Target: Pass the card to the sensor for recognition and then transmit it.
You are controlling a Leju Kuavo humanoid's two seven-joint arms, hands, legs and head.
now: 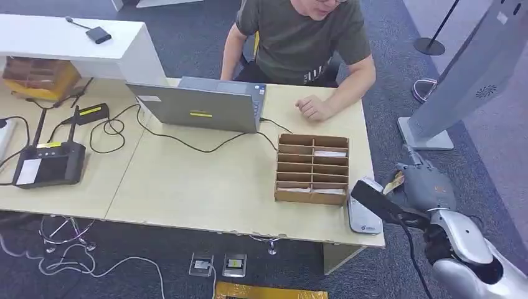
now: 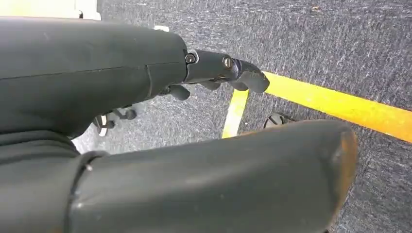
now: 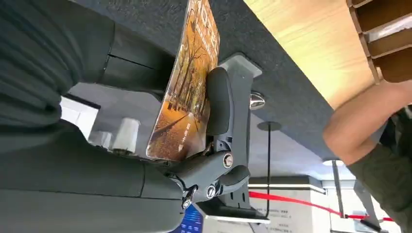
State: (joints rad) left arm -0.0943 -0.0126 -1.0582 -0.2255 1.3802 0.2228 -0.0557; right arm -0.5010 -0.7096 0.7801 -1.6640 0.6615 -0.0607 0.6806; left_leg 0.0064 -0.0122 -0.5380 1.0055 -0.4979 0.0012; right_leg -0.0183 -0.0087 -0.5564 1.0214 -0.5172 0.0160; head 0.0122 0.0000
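My right hand (image 1: 427, 184) hovers just off the table's right front corner and grips a card (image 1: 393, 182) on edge. In the right wrist view the card (image 3: 187, 97) shows an orange autumn tree picture, pinched between dark fingers (image 3: 219, 102) and the thumb of the right hand (image 3: 209, 170). A white and grey sensor pad (image 1: 363, 217) lies on the table's front right edge, just left of that hand and below the card. My left hand (image 2: 121, 73) hangs over the carpet, fingers stretched out, holding nothing.
A cardboard slot box (image 1: 312, 168) with several cards stands beside the sensor. A person sits at the far side, one hand (image 1: 314, 109) on the table (image 1: 199, 187). Also there: a laptop (image 1: 205, 103), a black terminal (image 1: 50, 163), cables, and a grey kiosk (image 1: 473, 75) at right.
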